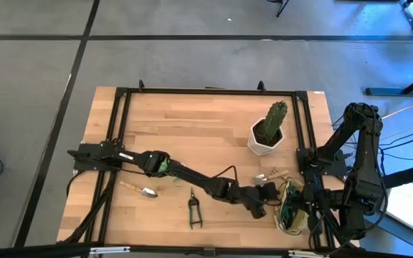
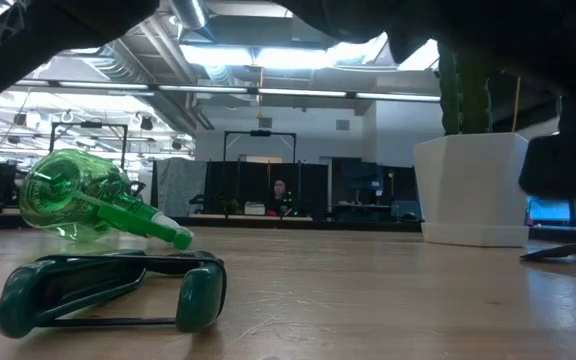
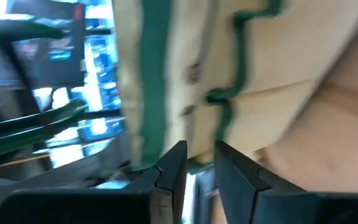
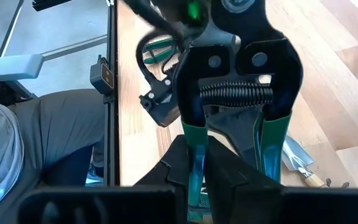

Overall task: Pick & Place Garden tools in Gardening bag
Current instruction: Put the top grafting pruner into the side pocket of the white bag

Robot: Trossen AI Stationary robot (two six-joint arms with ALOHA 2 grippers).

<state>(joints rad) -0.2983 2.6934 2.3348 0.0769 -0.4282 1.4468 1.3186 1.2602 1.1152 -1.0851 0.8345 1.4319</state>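
The left claw (image 1: 258, 210) is stretched across the table to its right front part, right against the bag (image 1: 291, 208). In the left wrist view its fingers (image 3: 173, 168) stand a narrow gap apart, with the bag's khaki cloth and dark green trim (image 3: 229, 93) just beyond the tips. They do not pinch the cloth.

The right claw (image 4: 197, 165) sits over the bag at the table's right edge. Its fingers are nearly closed on one green handle of a pair of shears (image 4: 232, 93). The spring and black pivot of the shears stand just beyond the fingertips, and the other green handle (image 4: 272, 146) lies free beside the fingers.

A trowel (image 1: 269, 175) lies just behind the left claw, between it and the white pot (image 1: 264, 143) with the cactus (image 1: 272, 118). Another pair of shears (image 1: 193, 209) lies on the wood beside the left arm's forearm, on the side away from the bag, near the front edge. A second trowel (image 1: 140, 189) lies farther along that way, under the arm's elbow.

In the low view a green spray bottle (image 2: 93, 205) lies tipped on its side, and green-handled shears (image 2: 108, 290) lie in front of it.

A person's leg and sleeve (image 4: 36, 149) show beyond the table edge in the right wrist view.
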